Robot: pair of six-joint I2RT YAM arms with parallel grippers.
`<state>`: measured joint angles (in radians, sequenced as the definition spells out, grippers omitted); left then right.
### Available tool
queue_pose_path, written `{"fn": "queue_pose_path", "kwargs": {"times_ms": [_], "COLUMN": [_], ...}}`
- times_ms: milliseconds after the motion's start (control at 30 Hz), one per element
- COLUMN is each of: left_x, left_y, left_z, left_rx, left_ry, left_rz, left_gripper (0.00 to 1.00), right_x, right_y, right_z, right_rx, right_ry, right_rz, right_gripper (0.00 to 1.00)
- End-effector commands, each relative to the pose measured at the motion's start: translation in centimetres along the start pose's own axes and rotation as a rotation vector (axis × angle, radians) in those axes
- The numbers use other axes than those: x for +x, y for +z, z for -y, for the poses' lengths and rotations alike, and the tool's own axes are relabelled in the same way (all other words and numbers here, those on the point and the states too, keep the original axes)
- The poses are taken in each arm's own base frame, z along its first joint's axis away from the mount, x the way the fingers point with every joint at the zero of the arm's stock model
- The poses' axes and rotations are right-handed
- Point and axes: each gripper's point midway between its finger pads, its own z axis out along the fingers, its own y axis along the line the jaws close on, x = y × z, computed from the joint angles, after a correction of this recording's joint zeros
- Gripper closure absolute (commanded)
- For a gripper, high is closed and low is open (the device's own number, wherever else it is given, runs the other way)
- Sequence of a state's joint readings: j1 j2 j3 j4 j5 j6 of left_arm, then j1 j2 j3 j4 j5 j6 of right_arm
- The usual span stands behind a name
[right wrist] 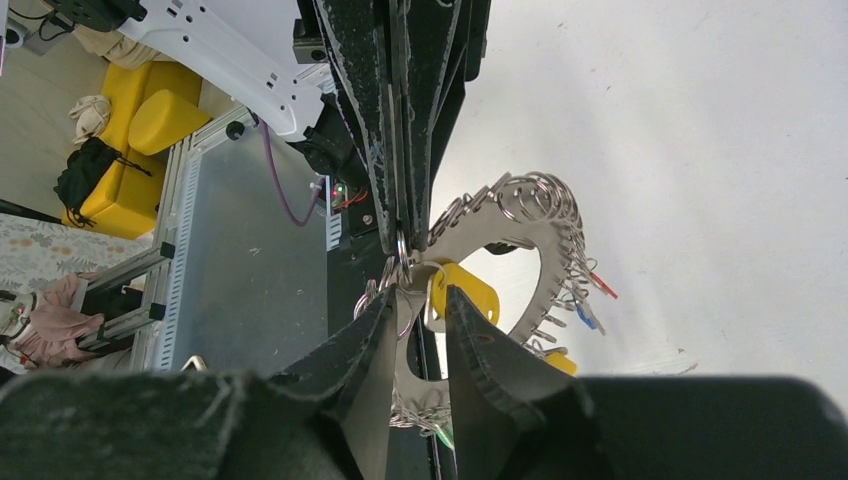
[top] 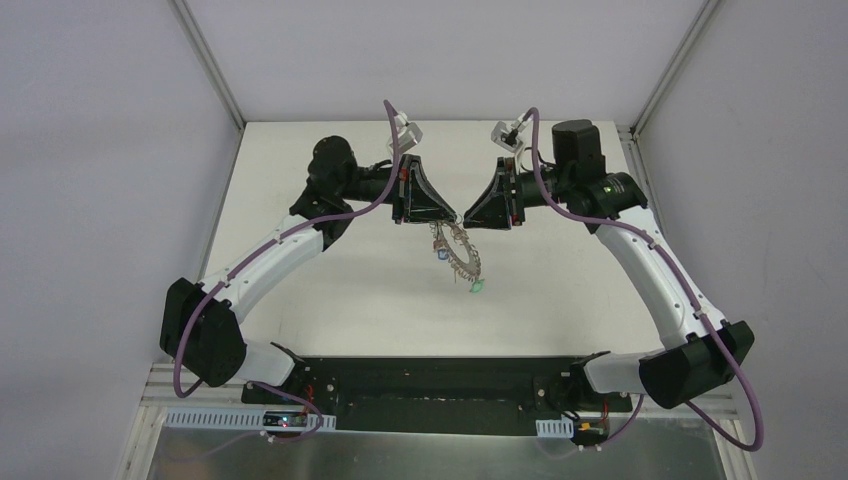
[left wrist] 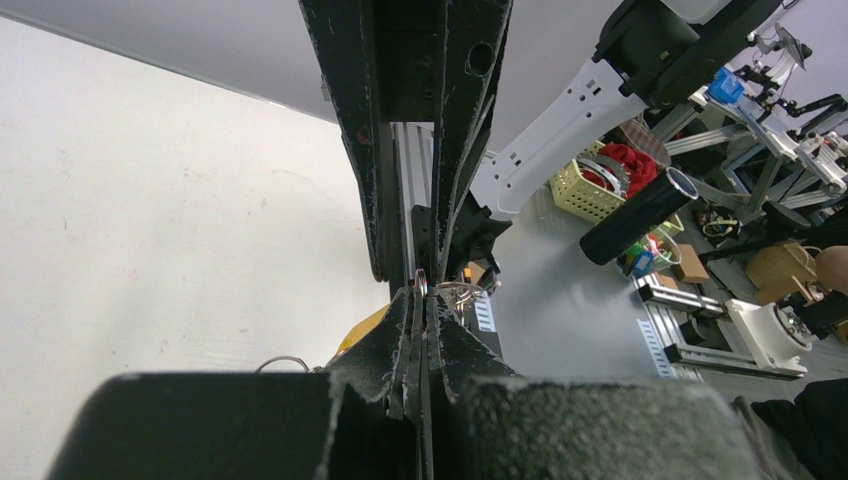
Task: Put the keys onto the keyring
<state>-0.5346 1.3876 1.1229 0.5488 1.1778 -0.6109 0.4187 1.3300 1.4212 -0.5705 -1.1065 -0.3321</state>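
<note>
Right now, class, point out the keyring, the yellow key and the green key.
keyring (right wrist: 555, 275), right wrist view, flat grey band
yellow key (right wrist: 472, 292), right wrist view, plastic head
green key (top: 478, 287), top view, plastic head

The flat grey keyring (right wrist: 555, 265), fringed with wire loops and coloured keys (right wrist: 470, 287), hangs tilted in mid-air, with a green key lowest.

left gripper (left wrist: 421, 305) clamped on small silver loop (left wrist: 421, 283) | yellow key (left wrist: 365, 326) beside | right gripper (left wrist: 412, 268) facing
</note>
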Motion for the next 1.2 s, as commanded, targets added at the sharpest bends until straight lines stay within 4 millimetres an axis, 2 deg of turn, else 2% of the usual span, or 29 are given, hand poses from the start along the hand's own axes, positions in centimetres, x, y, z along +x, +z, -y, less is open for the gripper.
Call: {"fn": "queue_pose_path", "kwargs": {"times_ms": [0,233,367,533,767,933,1033,1167], "left_x": [-1.2,-1.3,-1.4,-1.1,-0.7,-0.9,-0.9,0.1], "left_y": [-0.2,-0.1,-0.1,-0.1,-0.1,-0.2,-0.3,-0.9], "left_z": [1.2,0.9,0.9,0.7,0.3,0.3,0.1,-0.7], "left_rx": [0.035,0.026,0.027,0.026,0.023,0.028,0.017,-0.056], "left_ry": [0.068,0.059,0.055,0.05,0.05,0.069,0.097,0.139], "left_rz": [0.026,0.031,0.036,0.032,0.02,0.003,-0.024,-0.098], "left_gripper": [1.0,1.0,1.0,1.0,1.0,1.0,0.89,0.76], "right_x": [-1.6,-1.3,-1.1,-1.5,-1.4,-0.8,0.0,1.1], "right_y": [0.4,0.9,1.0,0.9,0.6,0.4,0.6,1.3], "right_z": [-0.7,-0.9,-0.8,-1.2,-1.6,-0.8,-0.3,0.2], "right_rx": [-0.019,-0.032,-0.035,-0.05,-0.046,0.019,0.058,0.093], "right_ry": [-0.056,-0.057,-0.055,-0.061,-0.076,-0.081,-0.077,-0.081], "right_rz": [0.02,0.008,0.006,0.011,0.01,-0.012,-0.05,-0.114], "right_gripper": [0.75,0.77,0.85,1.0,1.0,1.0,1.0,1.0]}}
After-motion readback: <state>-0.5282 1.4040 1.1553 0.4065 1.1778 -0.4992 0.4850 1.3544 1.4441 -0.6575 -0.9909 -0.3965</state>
